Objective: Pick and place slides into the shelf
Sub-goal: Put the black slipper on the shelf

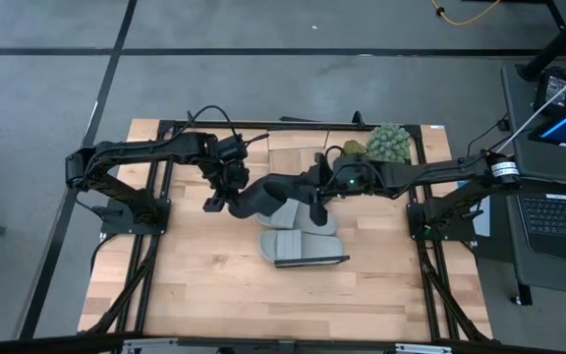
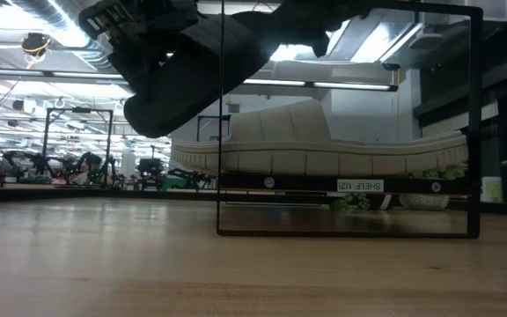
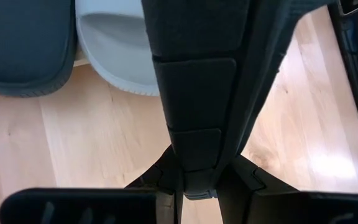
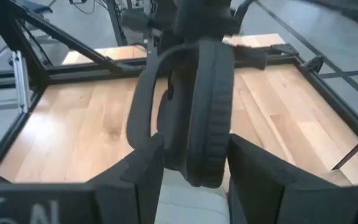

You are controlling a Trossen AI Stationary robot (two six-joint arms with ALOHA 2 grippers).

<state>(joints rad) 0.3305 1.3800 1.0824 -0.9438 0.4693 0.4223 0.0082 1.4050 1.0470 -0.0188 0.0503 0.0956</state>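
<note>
Gripping black slide (image 1: 263, 195), left jaws, midair

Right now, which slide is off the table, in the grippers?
A black slide, held in the air between the left gripper and right gripper, only the left one shut on it. The light grey slides lie below it.

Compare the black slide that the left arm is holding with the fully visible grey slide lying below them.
Colour: the black slide is dark, the grey slide pale.
Support: the black slide is up in the air, gripped by the left tool, with the right tool part open around it; neither tool touches the grey slide.
Pose: the black slide is tilted on edge; the grey slide sits level, sole down.
Both have one broad strap.
</note>
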